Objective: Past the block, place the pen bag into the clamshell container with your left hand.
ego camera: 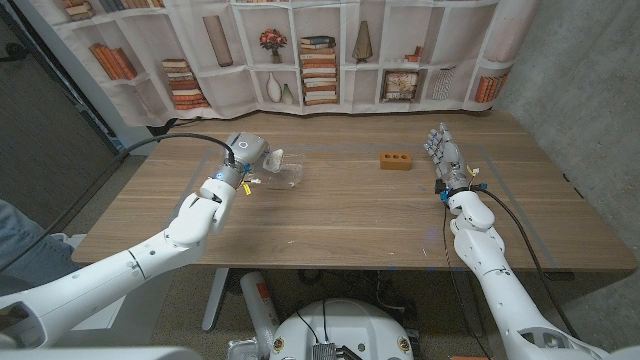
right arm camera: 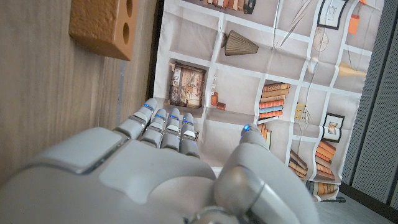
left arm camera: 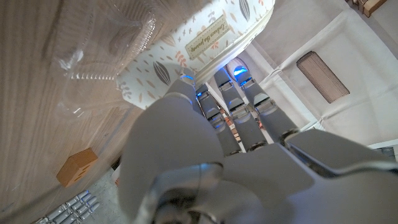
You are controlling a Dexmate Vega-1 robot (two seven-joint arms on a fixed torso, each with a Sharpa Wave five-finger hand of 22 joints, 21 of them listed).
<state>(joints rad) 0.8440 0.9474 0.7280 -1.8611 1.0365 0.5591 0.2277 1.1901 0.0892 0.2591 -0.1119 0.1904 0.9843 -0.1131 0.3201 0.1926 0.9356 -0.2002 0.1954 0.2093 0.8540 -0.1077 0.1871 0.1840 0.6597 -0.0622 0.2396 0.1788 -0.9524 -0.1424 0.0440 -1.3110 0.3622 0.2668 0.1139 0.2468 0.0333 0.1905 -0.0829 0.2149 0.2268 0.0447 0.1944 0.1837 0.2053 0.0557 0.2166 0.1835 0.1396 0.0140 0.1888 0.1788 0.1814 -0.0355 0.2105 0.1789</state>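
From the head cam my left hand [ego camera: 241, 156] sits right at the clear plastic clamshell container [ego camera: 283, 176], fingers wrapped on the white leaf-patterned fabric pen bag [left arm camera: 186, 53]. The bag is touching the container; whether it's fully inside I can't tell. The small brown wooden block with three holes [ego camera: 395, 161] lies mid-table on the wooden table [ego camera: 330, 230]. My right hand [ego camera: 443, 153] holds nothing, fingers straight.
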